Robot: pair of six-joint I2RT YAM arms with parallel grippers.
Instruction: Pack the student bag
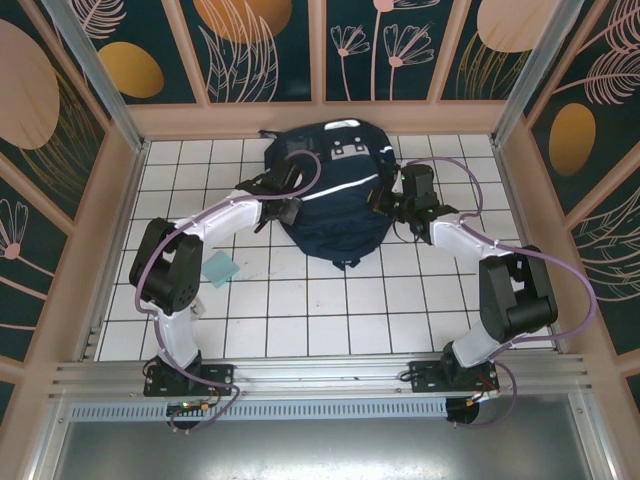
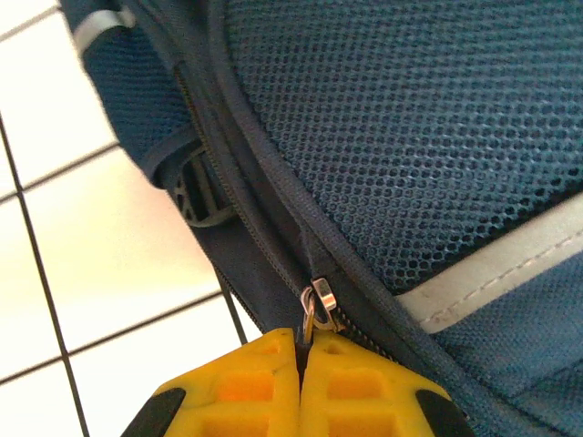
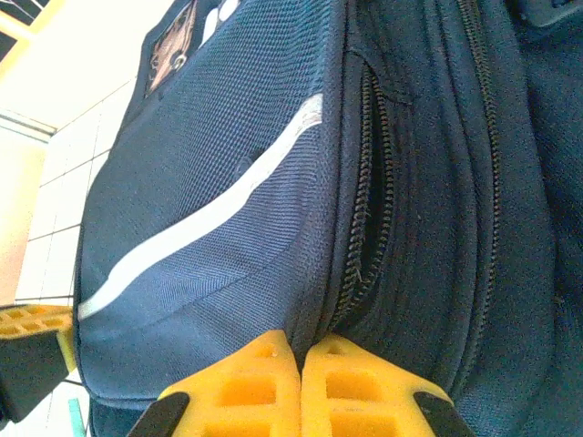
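Top external shows the bag lying at the far middle of the tiled surface, with an arm reaching to each of its sides. Left wrist shows the left claw pressed together, pinching the zipper pull. Right wrist shows the right claw pressed together, tips touching the bag's side below a gaping zipper; whether it grips fabric I cannot tell.

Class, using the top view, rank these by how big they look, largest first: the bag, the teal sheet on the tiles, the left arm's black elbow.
1. bag
2. black elbow, though it stands higher, nearer the camera, which flatters it
3. teal sheet
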